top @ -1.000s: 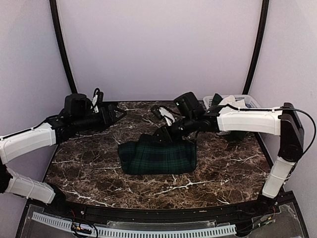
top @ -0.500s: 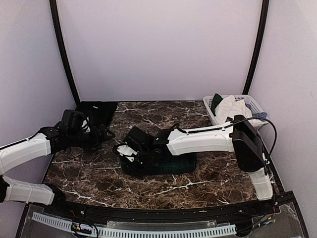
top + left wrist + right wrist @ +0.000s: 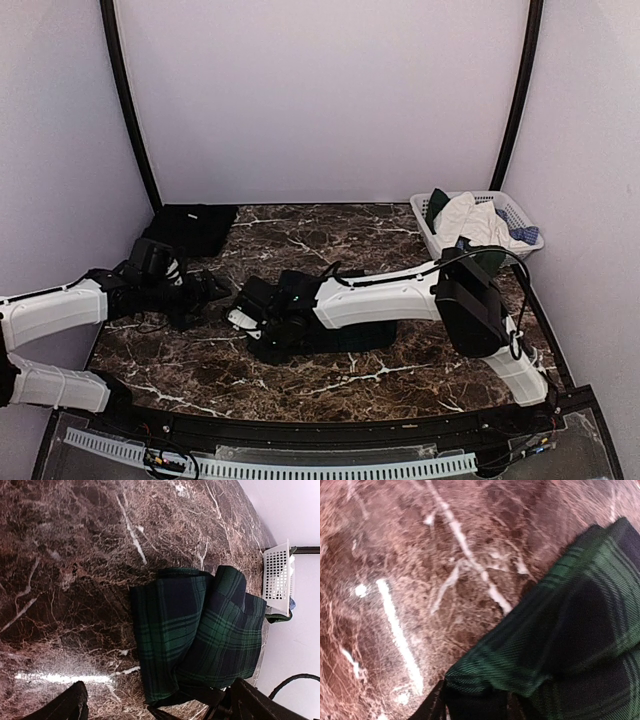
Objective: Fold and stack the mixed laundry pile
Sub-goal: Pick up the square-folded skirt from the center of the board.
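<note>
**A:** On the table (image 3: 400,250), near its middle, what lies there?

**B:** The skirt (image 3: 200,635), green-and-navy tartan, folded flat on the marble. From above, most of it is hidden under the right arm, which reaches across it from the right.

**A:** And the right gripper (image 3: 243,318)?

**B:** It is low at the skirt's left end. In its wrist view one corner of the skirt sits right at the fingers (image 3: 436,706), between them by the look of it. The jaws stand narrowed, but whether they pinch the cloth I cannot tell.

**A:** The left gripper (image 3: 208,289)?

**B:** It is spread wide and holds nothing. It hangs just left of the skirt, apart from it and pointing toward it.

**A:** The rest of the pile?

**B:** A black cloth (image 3: 190,225) lies at the back left corner, well apart from the skirt. The basket (image 3: 520,212) stands at the back right with clothes heaped in it. There is a white garment (image 3: 465,215), a green garment (image 3: 437,205) and a bluish garment (image 3: 522,236) by the near rim.
</note>
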Robot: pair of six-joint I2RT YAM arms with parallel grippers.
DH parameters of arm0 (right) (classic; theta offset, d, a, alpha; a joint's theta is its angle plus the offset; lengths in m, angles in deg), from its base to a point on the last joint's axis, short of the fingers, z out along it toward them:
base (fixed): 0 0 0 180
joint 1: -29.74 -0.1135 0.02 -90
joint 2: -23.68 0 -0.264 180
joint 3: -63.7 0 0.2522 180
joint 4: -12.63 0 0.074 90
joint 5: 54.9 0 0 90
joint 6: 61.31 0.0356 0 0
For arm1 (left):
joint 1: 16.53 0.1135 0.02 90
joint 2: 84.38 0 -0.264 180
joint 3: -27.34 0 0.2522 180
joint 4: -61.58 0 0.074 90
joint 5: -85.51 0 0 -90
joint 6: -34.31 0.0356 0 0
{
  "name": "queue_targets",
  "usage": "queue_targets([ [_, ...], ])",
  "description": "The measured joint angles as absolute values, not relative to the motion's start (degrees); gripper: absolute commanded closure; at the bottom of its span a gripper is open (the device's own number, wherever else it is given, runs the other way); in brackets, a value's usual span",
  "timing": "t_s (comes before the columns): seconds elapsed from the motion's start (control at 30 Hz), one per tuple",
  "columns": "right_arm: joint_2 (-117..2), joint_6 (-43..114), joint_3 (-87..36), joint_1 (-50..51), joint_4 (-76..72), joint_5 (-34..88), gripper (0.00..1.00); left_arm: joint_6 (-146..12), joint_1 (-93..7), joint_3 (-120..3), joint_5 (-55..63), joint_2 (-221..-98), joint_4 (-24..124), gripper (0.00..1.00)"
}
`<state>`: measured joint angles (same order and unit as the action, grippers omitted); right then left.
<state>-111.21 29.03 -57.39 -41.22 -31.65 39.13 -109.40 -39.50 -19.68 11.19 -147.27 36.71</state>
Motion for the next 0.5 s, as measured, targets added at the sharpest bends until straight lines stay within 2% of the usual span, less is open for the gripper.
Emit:
queue_targets([
  [0.07,-111.21,28.59,-57.23,-41.40,-31.54,40.27,0.91,-110.41,-39.30,-18.04,12.39,-147.82,38.15,0.01],
  [0.13,-111.21,28.02,-57.19,-41.38,-31.35,41.23,1.00,-111.02,-39.25,-16.64,13.62,-148.73,39.48,0.01],
  [0.5,-106.81,26.08,-52.49,-41.38,-29.58,42.37,1.00,-113.66,-39.19,-14.92,18.77,-150.88,48.42,0.01],
])
